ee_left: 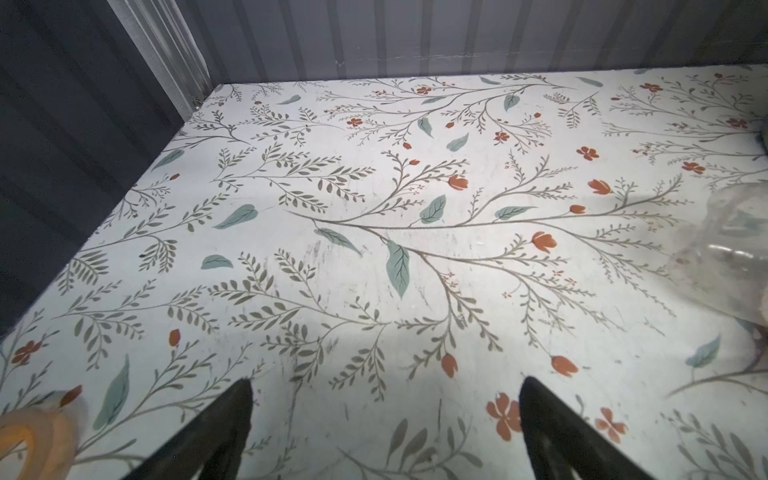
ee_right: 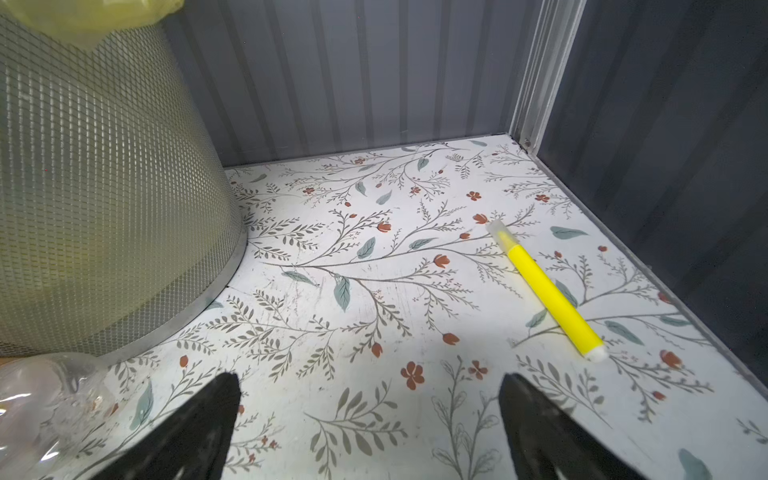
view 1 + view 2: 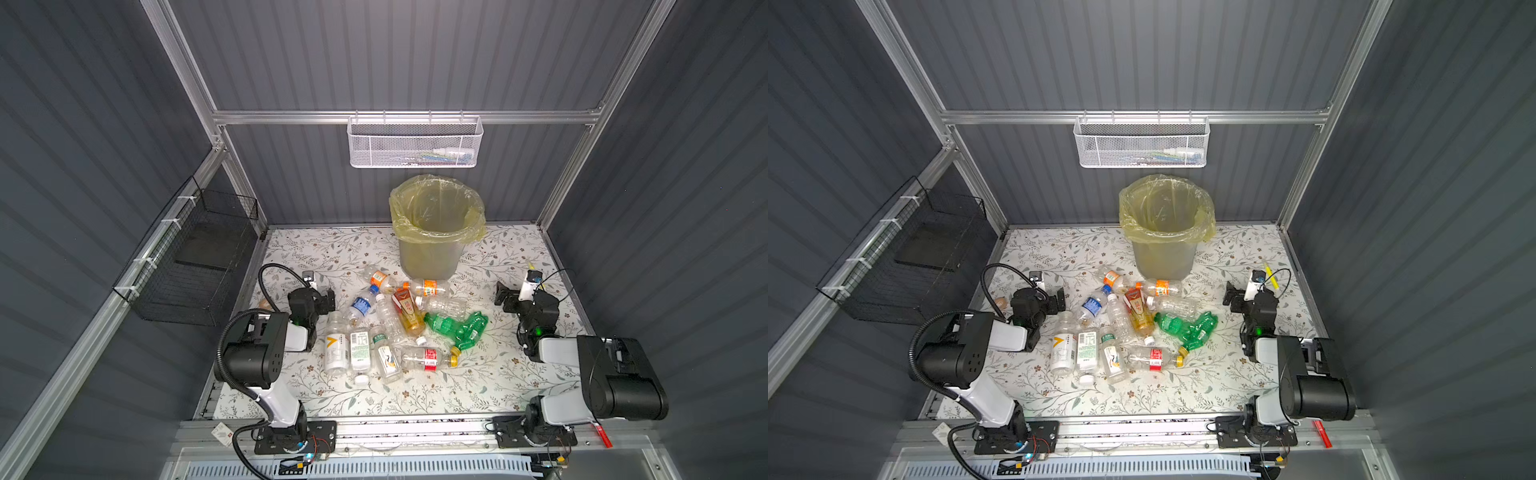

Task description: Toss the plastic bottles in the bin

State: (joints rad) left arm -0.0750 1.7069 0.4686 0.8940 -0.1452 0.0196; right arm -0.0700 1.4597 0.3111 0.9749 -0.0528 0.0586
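Observation:
Several plastic bottles (image 3: 395, 324) lie in a heap on the floral table, seen in both top views. Among them are a green one (image 3: 457, 328), an amber one (image 3: 409, 311) and a clear one with a red label (image 3: 428, 357). The grey mesh bin (image 3: 432, 253), lined with a yellow bag, stands upright just behind the heap. My left gripper (image 3: 328, 299) is open and empty left of the pile, low over bare table (image 1: 384, 382). My right gripper (image 3: 500, 297) is open and empty to the right (image 2: 370, 376), with the bin's wall (image 2: 104, 187) and a clear bottle (image 2: 45, 399) beside it.
A yellow marker (image 2: 548, 291) lies near the right wall. A white mesh basket (image 3: 413, 143) hangs on the back rail and a black wire basket (image 3: 195, 266) on the left wall. A bottle with a white cap (image 3: 360, 379) lies at the front of the pile. A tan round object (image 1: 29, 436) sits by the left gripper.

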